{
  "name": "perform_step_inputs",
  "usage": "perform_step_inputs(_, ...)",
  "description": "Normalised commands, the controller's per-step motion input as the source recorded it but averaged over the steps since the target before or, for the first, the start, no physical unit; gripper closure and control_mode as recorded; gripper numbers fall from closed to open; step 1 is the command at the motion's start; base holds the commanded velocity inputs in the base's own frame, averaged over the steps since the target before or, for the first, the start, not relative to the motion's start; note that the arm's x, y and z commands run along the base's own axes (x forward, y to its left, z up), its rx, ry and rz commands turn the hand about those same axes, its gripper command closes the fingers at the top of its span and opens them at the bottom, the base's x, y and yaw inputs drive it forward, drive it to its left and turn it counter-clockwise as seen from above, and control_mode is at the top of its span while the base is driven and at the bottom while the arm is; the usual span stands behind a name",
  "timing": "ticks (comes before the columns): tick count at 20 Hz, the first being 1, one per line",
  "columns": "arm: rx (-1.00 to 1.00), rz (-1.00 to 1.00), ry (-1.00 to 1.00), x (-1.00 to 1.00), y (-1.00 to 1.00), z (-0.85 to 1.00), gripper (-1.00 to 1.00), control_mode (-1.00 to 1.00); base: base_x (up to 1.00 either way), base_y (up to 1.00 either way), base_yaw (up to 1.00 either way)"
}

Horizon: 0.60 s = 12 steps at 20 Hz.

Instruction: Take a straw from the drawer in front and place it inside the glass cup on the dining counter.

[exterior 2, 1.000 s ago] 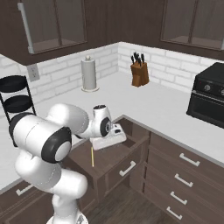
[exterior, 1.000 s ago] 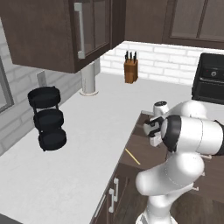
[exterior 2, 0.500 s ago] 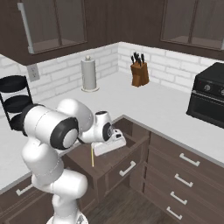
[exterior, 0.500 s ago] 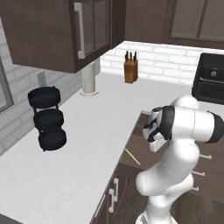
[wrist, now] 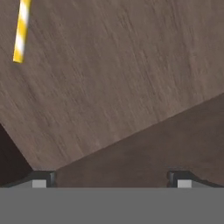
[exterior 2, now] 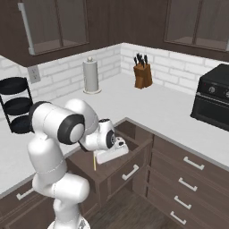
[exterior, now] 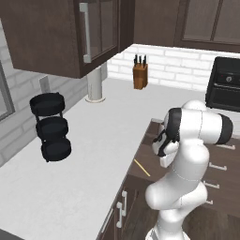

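Observation:
The drawer (exterior 2: pixel 129 166) stands pulled out of the dark cabinet under the white counter, its brown wood floor (wrist: pixel 109 87) showing. The straw (exterior: pixel 142 168), thin and yellow, lies flat on that floor near the counter's edge; it is also the straw (exterior 2: pixel 94 161) beside the hand. In the hand view the straw (wrist: pixel 21 30) has pale bands and runs off the top left corner. My gripper (exterior 2: pixel 111 156) hangs over the drawer and points down into it, off to one side of the straw. The gripper (wrist: pixel 111 179) is open, nothing between its fingertips (wrist: pixel 41 179). The glass cup and dining counter are out of view.
On the white wall counter (exterior: pixel 93 140) stand a black three-tier rack (exterior: pixel 51 126), a paper towel roll (exterior: pixel 96 86) and a knife block (exterior: pixel 140 75). A black toaster oven (exterior: pixel 227 91) sits at the right. More closed drawers (exterior 2: pixel 188 179) line the cabinet right of the open one.
The arm's elbow has risen and the hand has dropped toward the open drawer, a little nearer the straw. The straw has not moved and the jaws stay open.

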Motion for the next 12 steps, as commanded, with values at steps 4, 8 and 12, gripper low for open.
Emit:
perform_step_inputs(4, 0.0, 0.04, 0.07, -0.01, 0.0, -0.31, -1.0, -1.0, 0.0, 0.0, 0.0)
perform_step_inputs(8, 0.0, 0.0, 0.08, -0.17, -0.1, -0.32, -1.0, -1.0, 0.0, 0.0, 0.0)
perform_step_inputs(12, 0.0, 0.0, 0.03, -0.3, -0.22, -0.31, -1.0, -1.0, 0.0, 0.0, 0.0)
